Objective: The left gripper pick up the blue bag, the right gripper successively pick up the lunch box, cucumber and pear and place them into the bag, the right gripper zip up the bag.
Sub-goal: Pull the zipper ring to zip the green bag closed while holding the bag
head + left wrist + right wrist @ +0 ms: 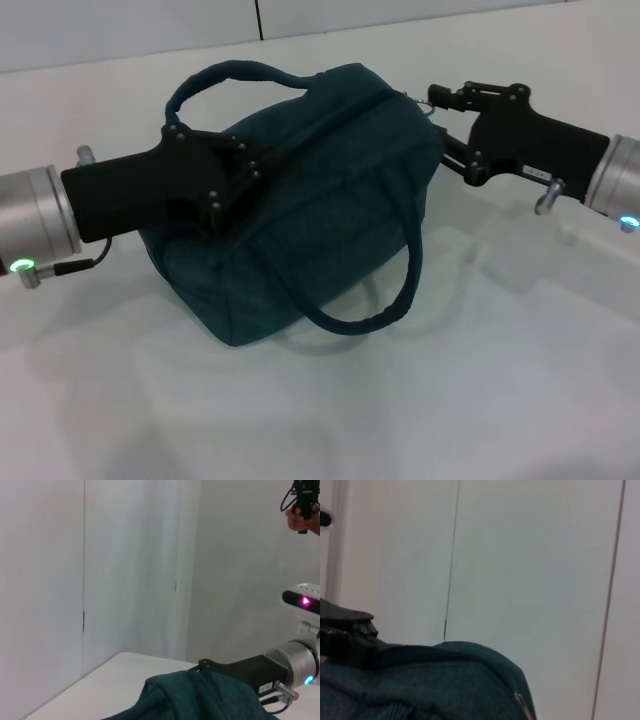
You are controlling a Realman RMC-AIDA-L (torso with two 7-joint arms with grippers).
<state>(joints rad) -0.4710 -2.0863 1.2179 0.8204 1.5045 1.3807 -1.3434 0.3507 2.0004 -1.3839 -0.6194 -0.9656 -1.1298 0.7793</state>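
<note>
The bag's [300, 190] zipper runs lengthwise away from the right hand [437, 105], which is open beside its near-end pull. The left hand [235, 175] grips the bag's opposite side.

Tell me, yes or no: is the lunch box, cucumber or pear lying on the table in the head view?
No: only the blue bag rests on the white table, with the left gripper and right gripper at its ends.

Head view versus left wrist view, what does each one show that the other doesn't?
Only the head view shows the left gripper against the blue bag's side, the bag's two loop handles, and the zipper pull ring by the right gripper's fingertips. Only the left wrist view shows a hand holding a black device. Both show the bag, the right arm and the white table.
</note>
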